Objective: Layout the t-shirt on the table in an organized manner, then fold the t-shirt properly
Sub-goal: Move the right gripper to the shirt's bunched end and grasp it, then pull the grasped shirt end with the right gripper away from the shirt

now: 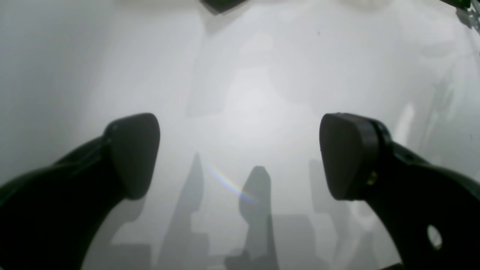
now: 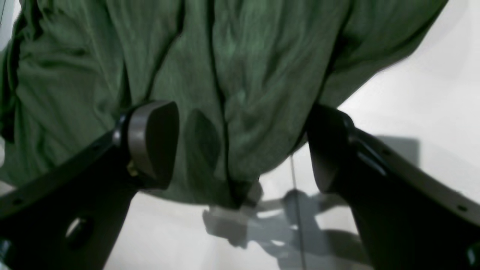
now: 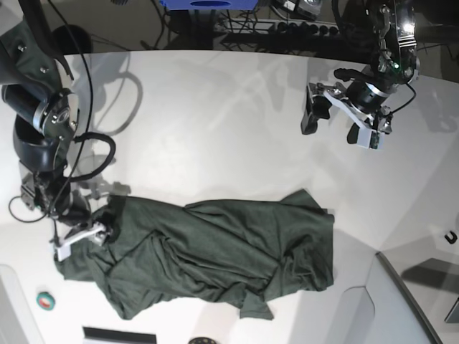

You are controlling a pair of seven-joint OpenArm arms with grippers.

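t-shirt btwn R fingers | L fingers well apart

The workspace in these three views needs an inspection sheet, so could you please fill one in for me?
Surface: white table, bare around the cloth, faint seam lines.
Job's things: green t-shirt lies crumpled and wrinkled near the front edge, not laid flat, not folded.
Clutter: small green round item by the front corner; a dark hook-like piece at the opposite side.
Grippers: left gripper open, high over bare table, far from the shirt. Right gripper open, fingers either side of the shirt's edge; no grip visible.
Cables: black cable loops along the right arm.
Surroundings: blue object and dark equipment beyond the far edge.
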